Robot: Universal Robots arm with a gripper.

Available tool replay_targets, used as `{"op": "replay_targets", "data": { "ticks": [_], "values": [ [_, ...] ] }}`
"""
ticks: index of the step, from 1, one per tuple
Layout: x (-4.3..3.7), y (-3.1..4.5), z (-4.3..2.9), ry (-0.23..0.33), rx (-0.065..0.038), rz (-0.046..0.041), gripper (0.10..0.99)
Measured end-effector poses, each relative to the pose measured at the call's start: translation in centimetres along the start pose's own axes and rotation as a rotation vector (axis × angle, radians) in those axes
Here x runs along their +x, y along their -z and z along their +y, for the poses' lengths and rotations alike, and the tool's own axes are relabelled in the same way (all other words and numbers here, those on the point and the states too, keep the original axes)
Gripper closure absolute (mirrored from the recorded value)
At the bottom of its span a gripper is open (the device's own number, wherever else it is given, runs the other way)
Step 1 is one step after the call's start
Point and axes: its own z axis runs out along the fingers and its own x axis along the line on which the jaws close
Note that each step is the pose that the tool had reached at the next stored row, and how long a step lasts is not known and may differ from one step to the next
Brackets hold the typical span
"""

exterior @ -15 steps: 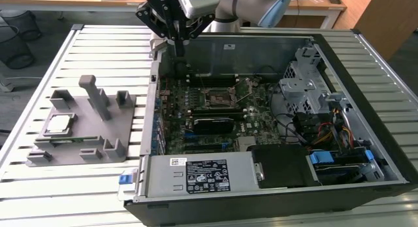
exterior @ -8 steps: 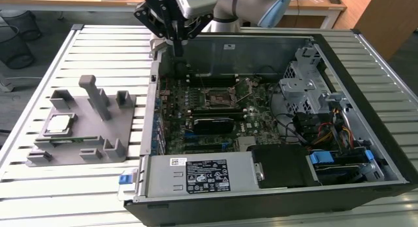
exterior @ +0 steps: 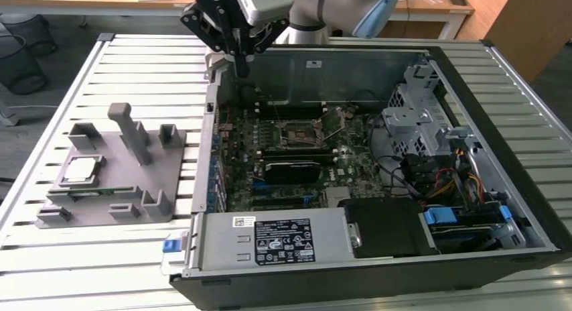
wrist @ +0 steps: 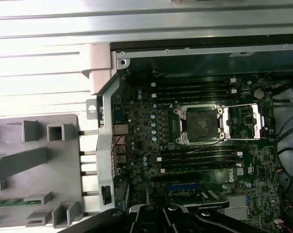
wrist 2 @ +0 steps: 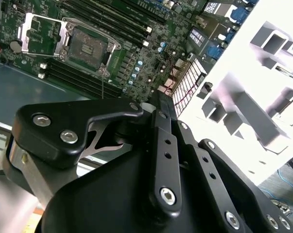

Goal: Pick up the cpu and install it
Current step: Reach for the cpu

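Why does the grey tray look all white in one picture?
In the second wrist view bright light washes the fixture tray out to near white. In the first wrist view the table slats glare pale too, while the motherboard is evenly lit. In the exterior view the light is softer: the tray reads grey and the cpu top gleams.

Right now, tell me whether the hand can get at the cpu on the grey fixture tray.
Probably yes. The cpu lies uncovered on the fixture tray, with nothing above it. The hand hangs over the computer case edge, with open space between them. Only the tall post beside the cpu needs care.
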Motion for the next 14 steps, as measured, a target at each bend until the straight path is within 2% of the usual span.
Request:
{"op": "replay_targets", "data": {
  "ticks": [14],
  "values": [
    [0.46,-0.02,-0.04,0.0,0.0,0.0,0.98]
  ]
}}
